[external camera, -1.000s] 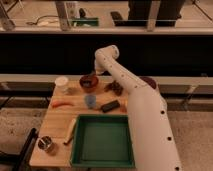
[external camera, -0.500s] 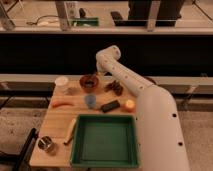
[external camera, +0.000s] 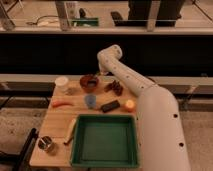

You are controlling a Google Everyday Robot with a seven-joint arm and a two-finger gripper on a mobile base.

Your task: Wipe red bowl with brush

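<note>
Bowl shape is round and deep: the red bowl (external camera: 90,82), dark and glossy, sits at the far edge of the pale wooden table (external camera: 56,120). A white cup (external camera: 62,82) stands left of it, and a rectangular green tray (external camera: 105,161) lies well in front. I see the white arm bent down, with the gripper (external camera: 98,75) at the bowl's right rim, closed; I cannot tell what it holds.

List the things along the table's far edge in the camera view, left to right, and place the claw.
White cup → red bowl → dark brown pieces. The claw, shut, hangs at the red bowl's far right rim.
</note>
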